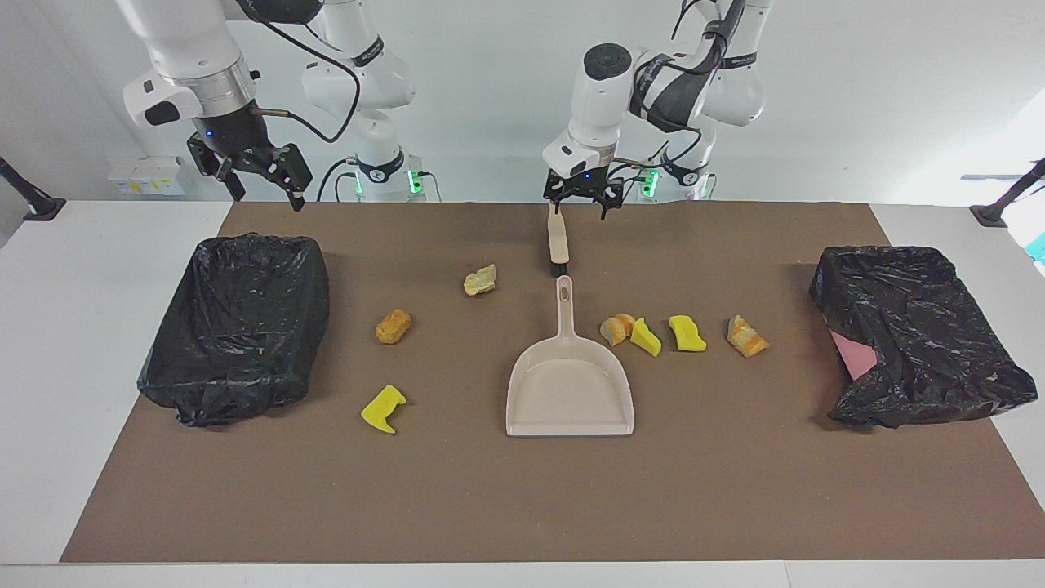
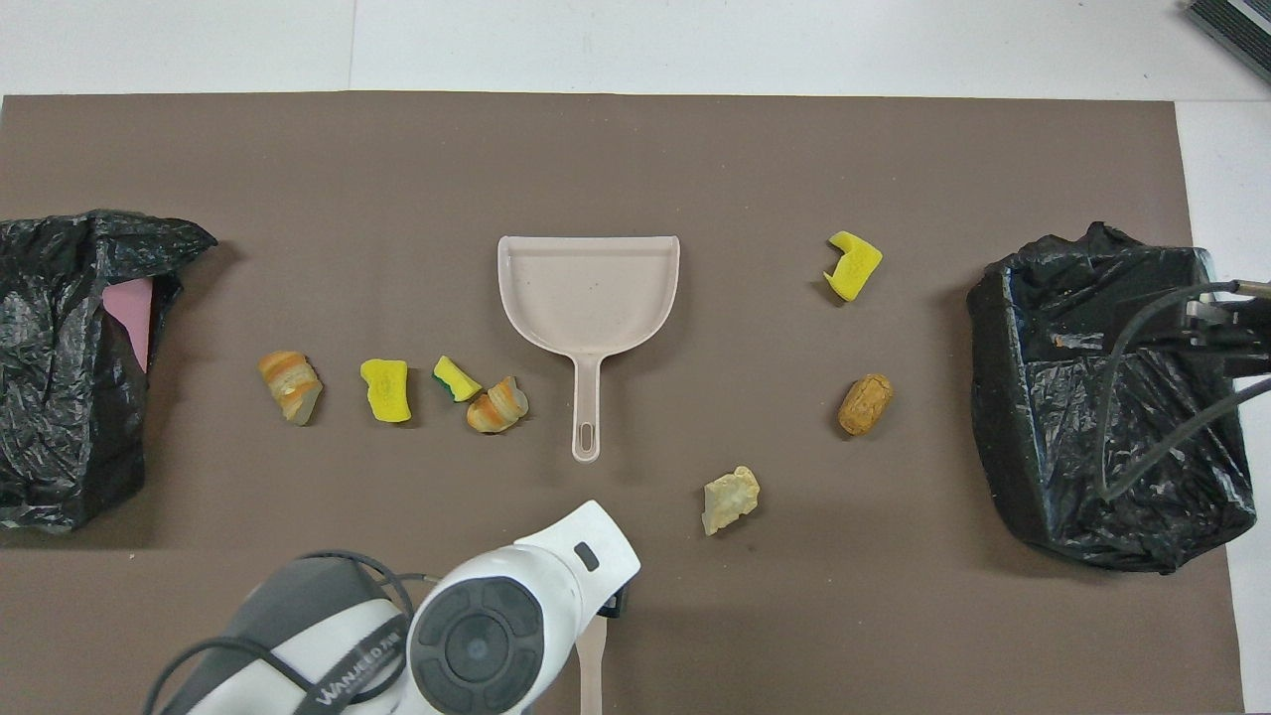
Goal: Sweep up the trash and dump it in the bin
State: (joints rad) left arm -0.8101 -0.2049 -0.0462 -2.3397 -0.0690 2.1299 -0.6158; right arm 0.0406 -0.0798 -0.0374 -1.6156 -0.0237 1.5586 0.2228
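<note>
1. We see the left gripper point(image 1: 581, 198) hanging over the handle end of the brush point(image 1: 558, 237), its fingers spread wide and holding nothing; whether a fingertip touches the handle we cannot tell.
2. We see the right gripper point(image 1: 260, 175) waiting in the air over the bin point(image 1: 237, 327) at the right arm's end of the table, its fingers also apart and empty.
3. The brush lies on the brown mat point(image 1: 735, 490), in line with the dustpan point(image 1: 569, 384), whose handle points toward the robots.
4. The trash lies on the mat in two groups. Toward the left arm's end, beside the dustpan's handle, four scraps sit in a row: a bread lump point(image 1: 617, 328), a yellow wedge point(image 1: 645, 337), a yellow chunk point(image 1: 687, 333) and another bread lump point(image 1: 747, 336).
5. Toward the right arm's end we find a pale lump point(image 1: 480, 280), a tan lump point(image 1: 393, 326) and a yellow piece point(image 1: 384, 409).
6. A second bin point(image 1: 918, 335), bagged in black, sits at the left arm's end.
</note>
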